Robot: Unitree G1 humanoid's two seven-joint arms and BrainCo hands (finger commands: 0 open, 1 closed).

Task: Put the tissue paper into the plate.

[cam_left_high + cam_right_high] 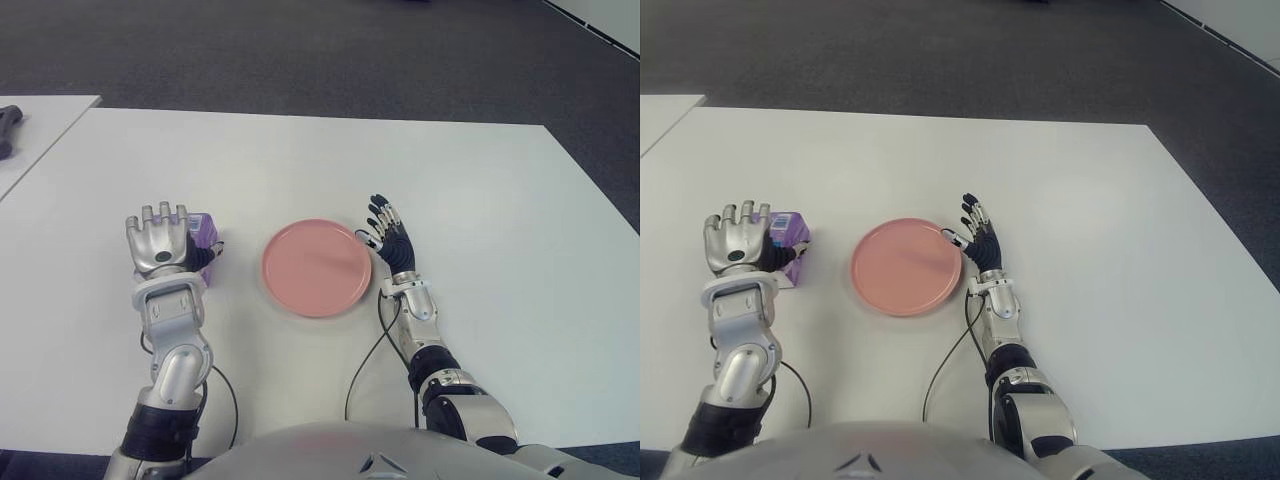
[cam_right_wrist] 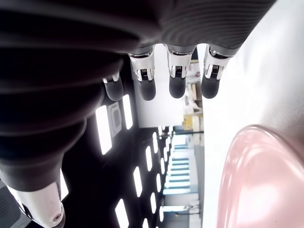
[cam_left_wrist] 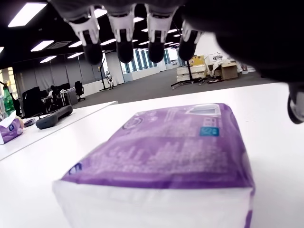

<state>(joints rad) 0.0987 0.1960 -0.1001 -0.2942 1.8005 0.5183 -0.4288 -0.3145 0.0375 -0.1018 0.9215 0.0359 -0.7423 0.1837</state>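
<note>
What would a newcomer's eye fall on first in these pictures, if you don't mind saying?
Probably the pink plate, empty at the middle of the white table. Next, the purple tissue pack to its left, with the left hand poised over it, fingers open. The right hand shows open beside the plate's right edge.

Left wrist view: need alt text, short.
The left hand hovers open over a purple tissue pack lying on the white table, fingers extended above it and not closed on it. An office space fills the background.

You see the silver-shelled left hand (image 1: pixel 160 243) and the slimmer right hand (image 1: pixel 388 236), with black rubbery fingertips (image 2: pixel 176 87), silver-jointed forearms and trailing black cables (image 1: pixel 365 365).
</note>
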